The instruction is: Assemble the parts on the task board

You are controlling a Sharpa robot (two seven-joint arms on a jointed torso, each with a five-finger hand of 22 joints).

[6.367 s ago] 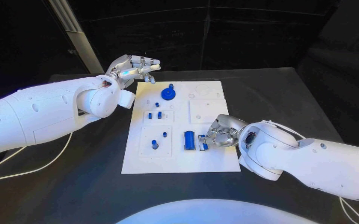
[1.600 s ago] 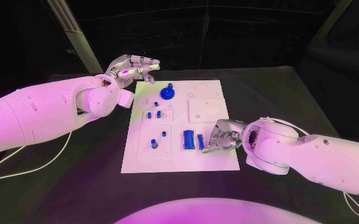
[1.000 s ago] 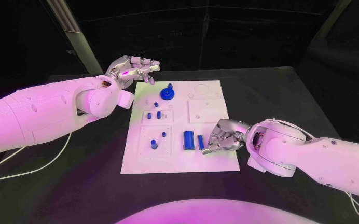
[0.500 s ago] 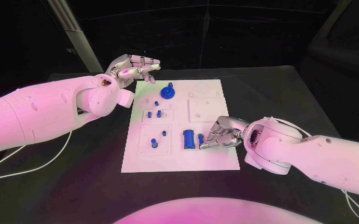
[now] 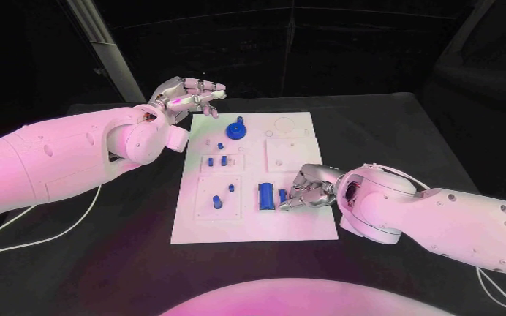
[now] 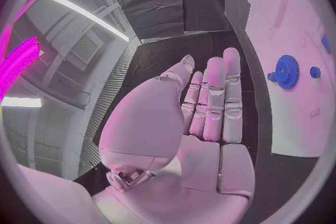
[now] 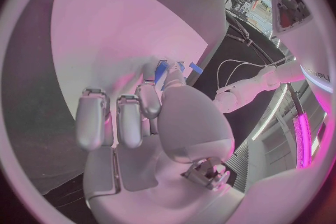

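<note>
Head view: the task board [image 5: 298, 222], a white rectangular plate, is seen lying flat at the middle of the black table [image 5: 116, 257], its long side running away from the robot. Blue parts are recorded on it as follows: a blue gear [image 5: 238, 132] with a small peg just beyond its rim, near the far end; a small round part [image 5: 221, 145] just nearer; a pair of short parts [image 5: 217, 161] in a raised oblong block; two small parts [image 5: 222, 194] in the square block nearer the robot; a long upright block [image 5: 266, 195] toward the near end, with a slimmer blue part [image 5: 281, 196] just beside it. No brand, label or legible writing is found on the board or parts. The right hand [image 5: 307, 191] is set over the board's near right portion, fingertips brought together at the slim blue part; in the right wrist view blue pieces [image 7: 162, 71] are seen at the fingertips, but whether anything is truly pinched cannot be told. The left hand [image 5: 190, 96] is held above the table beyond the board's far left corner, holding nothing; in the left wrist view its fingers [image 6: 215, 102] are laid straight and side by side, the thumb apart, with the gear [image 6: 286, 71] in sight beyond them.
</note>
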